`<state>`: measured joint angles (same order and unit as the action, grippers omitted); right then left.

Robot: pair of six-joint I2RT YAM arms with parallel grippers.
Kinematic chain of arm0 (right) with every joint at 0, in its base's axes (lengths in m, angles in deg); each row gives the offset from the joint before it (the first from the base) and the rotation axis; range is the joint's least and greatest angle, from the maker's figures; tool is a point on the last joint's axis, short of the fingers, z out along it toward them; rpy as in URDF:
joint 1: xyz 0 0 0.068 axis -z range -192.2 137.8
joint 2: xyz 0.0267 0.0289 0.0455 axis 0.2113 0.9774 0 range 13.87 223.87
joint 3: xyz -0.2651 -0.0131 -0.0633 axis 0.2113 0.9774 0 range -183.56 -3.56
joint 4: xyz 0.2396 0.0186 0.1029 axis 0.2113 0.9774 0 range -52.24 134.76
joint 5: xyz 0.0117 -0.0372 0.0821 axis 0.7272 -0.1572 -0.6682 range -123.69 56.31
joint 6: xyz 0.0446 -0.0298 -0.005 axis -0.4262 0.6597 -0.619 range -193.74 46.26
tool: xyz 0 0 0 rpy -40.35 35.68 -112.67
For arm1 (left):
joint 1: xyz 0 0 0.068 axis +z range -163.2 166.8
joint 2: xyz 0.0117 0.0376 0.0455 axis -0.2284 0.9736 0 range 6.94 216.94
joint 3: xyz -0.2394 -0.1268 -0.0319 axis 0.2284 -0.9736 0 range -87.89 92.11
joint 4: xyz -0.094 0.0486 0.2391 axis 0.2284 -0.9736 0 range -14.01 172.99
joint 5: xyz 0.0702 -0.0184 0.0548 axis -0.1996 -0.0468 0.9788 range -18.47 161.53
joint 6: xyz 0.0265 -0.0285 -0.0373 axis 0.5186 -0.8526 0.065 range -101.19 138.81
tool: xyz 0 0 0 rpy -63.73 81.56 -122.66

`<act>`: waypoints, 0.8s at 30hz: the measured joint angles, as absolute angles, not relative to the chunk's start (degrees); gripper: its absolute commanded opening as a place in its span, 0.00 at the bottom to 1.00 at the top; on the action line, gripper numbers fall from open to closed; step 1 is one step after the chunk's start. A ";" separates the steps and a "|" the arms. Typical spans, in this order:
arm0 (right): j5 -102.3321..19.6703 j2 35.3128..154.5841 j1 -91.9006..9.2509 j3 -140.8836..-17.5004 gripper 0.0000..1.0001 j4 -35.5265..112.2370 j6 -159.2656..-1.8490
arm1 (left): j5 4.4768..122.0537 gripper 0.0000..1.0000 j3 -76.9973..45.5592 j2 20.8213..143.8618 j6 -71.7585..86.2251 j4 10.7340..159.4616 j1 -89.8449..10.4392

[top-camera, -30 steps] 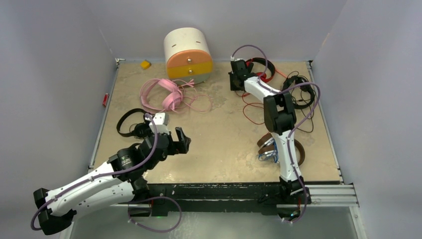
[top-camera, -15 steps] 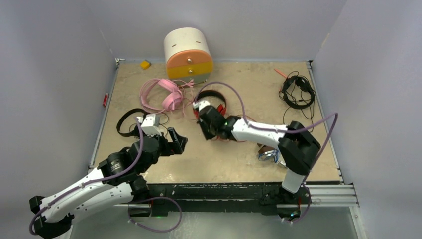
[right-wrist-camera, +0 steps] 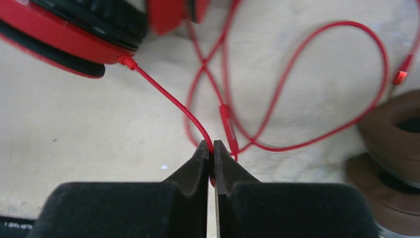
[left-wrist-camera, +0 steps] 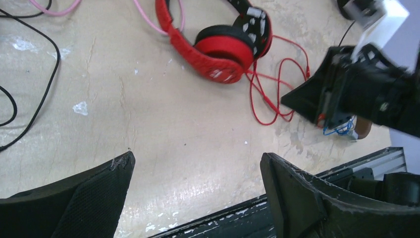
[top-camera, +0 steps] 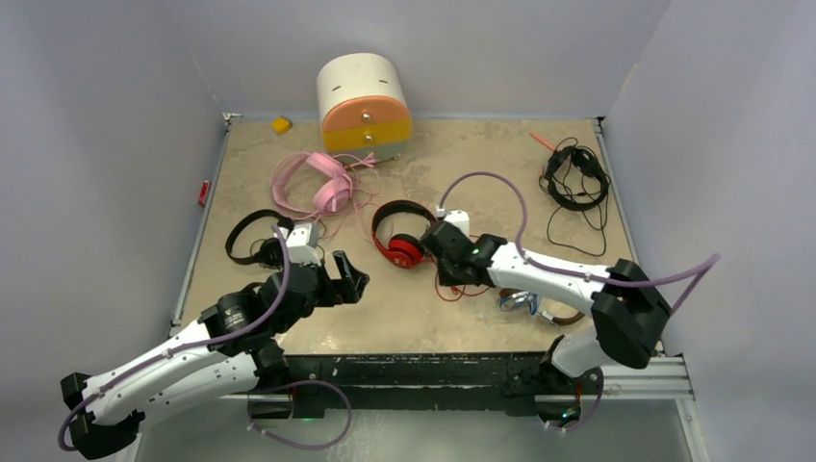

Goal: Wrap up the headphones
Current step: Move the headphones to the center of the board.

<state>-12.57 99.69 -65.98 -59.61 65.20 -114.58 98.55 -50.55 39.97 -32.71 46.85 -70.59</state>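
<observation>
The red cable (right-wrist-camera: 168, 99) is clamped in the right end effector (right-wrist-camera: 211, 148), the left end effector (left-wrist-camera: 196, 157) spread apart; slippage could be caused by tugging.

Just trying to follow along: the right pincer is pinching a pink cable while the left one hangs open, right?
Not pink: the right wrist view shows the right pincer shut on the red cable. The left pincer does hang open.

The drawer box (top-camera: 364, 106) stands at the table's (top-camera: 462, 154) far edge, 1 headphone set (top-camera: 332, 192) just before it.
</observation>
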 measured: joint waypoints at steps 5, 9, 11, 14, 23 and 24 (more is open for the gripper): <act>-12.52 93.85 -59.75 -56.40 0.52 65.77 -115.41 | 96.78 0.98 -51.29 41.31 -32.89 47.03 -70.59; -14.86 90.49 -60.18 -57.32 0.58 63.37 -111.39 | 95.49 1.00 -51.29 42.05 -32.87 47.23 -70.59; -16.28 90.79 -60.47 -59.72 0.59 63.08 -109.14 | 94.71 1.00 -51.29 42.99 -32.89 47.31 -70.59; -16.81 94.29 -61.63 -66.65 0.61 63.15 -106.06 | 93.18 1.00 -51.29 45.50 -32.89 47.36 -70.59; -16.61 110.70 -64.58 -83.50 0.71 62.71 -99.17 | 90.82 1.00 -51.31 46.18 -32.87 47.79 -69.67; -16.61 112.52 -64.53 -84.55 0.71 62.69 -98.28 | 90.79 1.00 -51.38 45.70 -32.91 47.84 -69.41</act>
<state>-16.61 112.52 -64.53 -84.55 62.69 -98.28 90.79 -51.38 45.70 -32.91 47.84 -69.41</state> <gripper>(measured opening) 0.715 0.996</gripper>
